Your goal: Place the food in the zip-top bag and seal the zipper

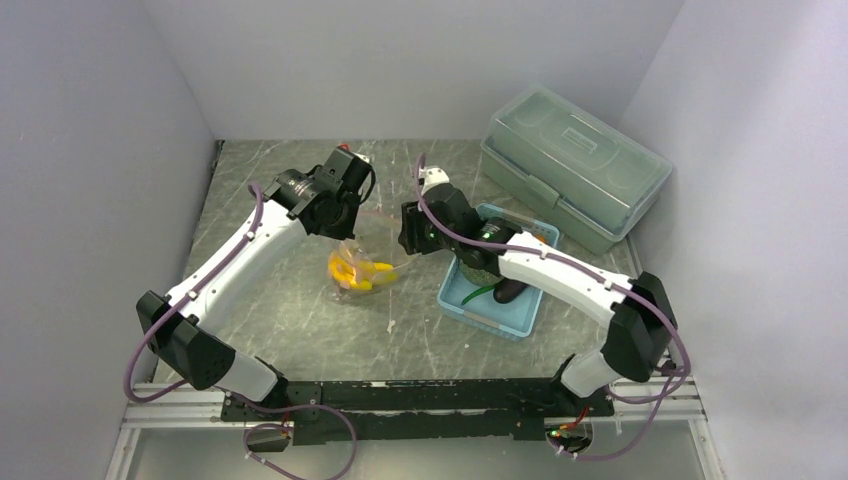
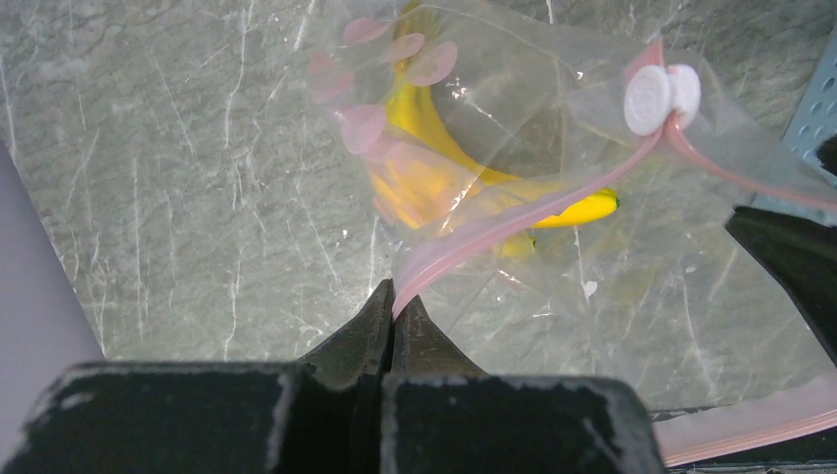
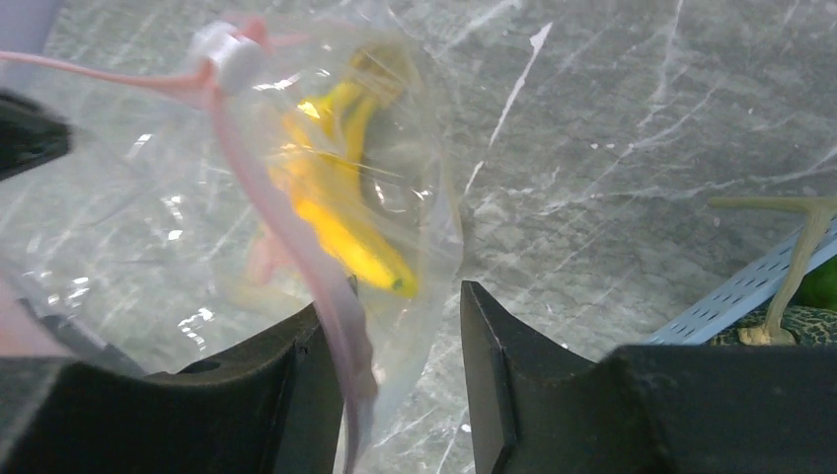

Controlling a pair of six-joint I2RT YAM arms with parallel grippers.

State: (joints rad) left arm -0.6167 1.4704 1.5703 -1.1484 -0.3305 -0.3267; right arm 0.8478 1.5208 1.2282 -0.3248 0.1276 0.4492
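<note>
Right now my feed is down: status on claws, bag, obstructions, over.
Left claw shut on pale pink zipper strip. Right claw open, straddling edge of clear crinkly plastic bag. Yellow toy bananas inside. No obstruction seen.

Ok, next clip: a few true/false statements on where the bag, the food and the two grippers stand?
1. The bananas are inside the zip-top bag. True.
2. The left gripper is open. False: it is shut on the zipper.
3. The melon is in the bag. False: it sits in the blue basket.
4. The right gripper is open, with the bag's edge between its fingers. True.
</note>
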